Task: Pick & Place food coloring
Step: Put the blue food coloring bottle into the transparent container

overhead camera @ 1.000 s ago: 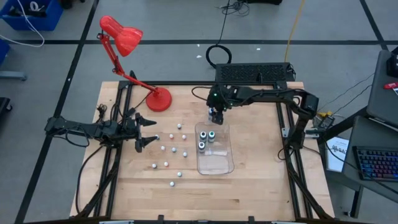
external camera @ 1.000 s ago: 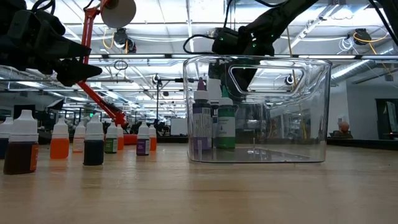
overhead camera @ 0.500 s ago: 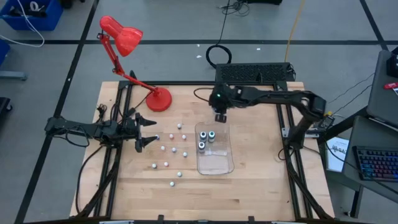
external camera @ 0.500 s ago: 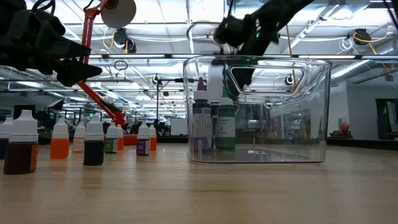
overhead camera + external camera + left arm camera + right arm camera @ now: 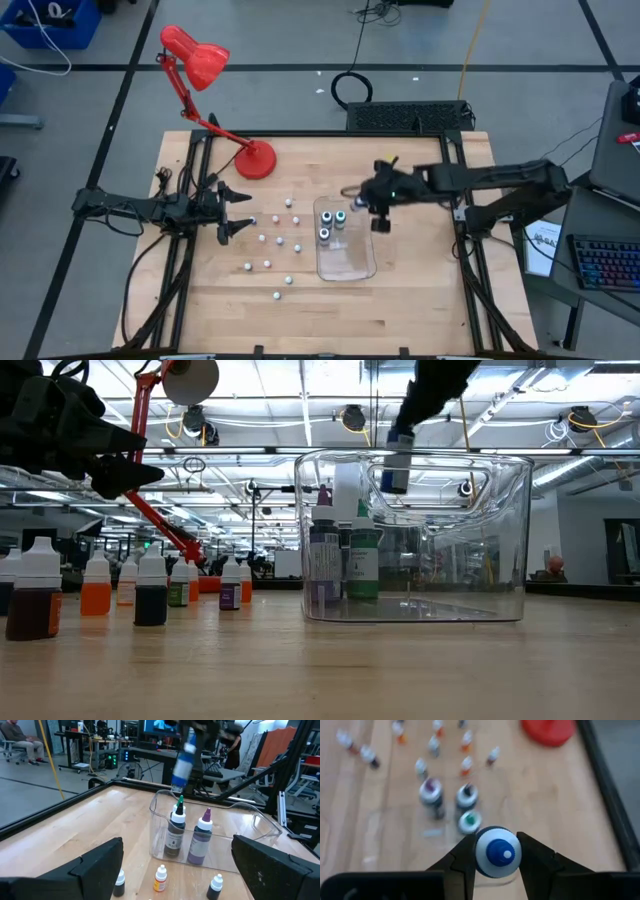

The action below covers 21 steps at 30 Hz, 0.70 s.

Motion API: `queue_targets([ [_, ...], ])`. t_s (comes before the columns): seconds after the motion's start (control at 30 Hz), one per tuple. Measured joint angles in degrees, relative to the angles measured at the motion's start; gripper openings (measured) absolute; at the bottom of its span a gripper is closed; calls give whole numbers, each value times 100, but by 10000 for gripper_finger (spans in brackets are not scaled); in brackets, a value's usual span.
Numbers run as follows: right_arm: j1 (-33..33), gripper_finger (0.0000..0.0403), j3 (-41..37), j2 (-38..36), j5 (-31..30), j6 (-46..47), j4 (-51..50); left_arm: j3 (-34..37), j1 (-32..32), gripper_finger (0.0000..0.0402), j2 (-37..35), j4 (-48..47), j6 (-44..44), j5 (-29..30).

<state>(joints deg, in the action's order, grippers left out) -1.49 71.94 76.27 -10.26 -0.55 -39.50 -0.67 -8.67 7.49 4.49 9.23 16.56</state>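
Note:
My right gripper (image 5: 380,218) is shut on a blue-capped food coloring bottle (image 5: 498,851), held in the air over the far right edge of the clear tray (image 5: 347,262). Three larger bottles stand upright in the tray: purple (image 5: 431,790), dark (image 5: 467,795) and green (image 5: 469,821). Several tiny bottles (image 5: 272,240) stand on the wood to the tray's left. My left gripper (image 5: 236,212) waits open at the table's left side, level, and touches nothing. My right gripper pinches the bottle's white shoulder (image 5: 481,854), just under the blue cap, between its two fingers (image 5: 536,860). The fingers slant down from the table's right side. The bottle (image 5: 396,465) hangs clear of the table, nearly upright and slightly tilted (image 5: 183,762).
A red desk lamp (image 5: 200,55) stands with its base (image 5: 257,160) at the far left of the table. A black flat device (image 5: 410,118) lies along the far edge. A seated person (image 5: 15,740) shows in the room beyond.
My right gripper has risen from just beyond the tray's far edge and swung toward the table's right and near edges. It has carried the blue-capped bottle up, clear of the table.

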Motion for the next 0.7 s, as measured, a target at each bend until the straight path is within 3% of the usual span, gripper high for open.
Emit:
queue_targets([
  [0.37,19,103,-1002,623,455,250,983,0,0,365,0,5,0,-2],
  [0.7,338,103,-1132,1187,461,78,1189,-2,0,365,0,-7,0,-9],
])
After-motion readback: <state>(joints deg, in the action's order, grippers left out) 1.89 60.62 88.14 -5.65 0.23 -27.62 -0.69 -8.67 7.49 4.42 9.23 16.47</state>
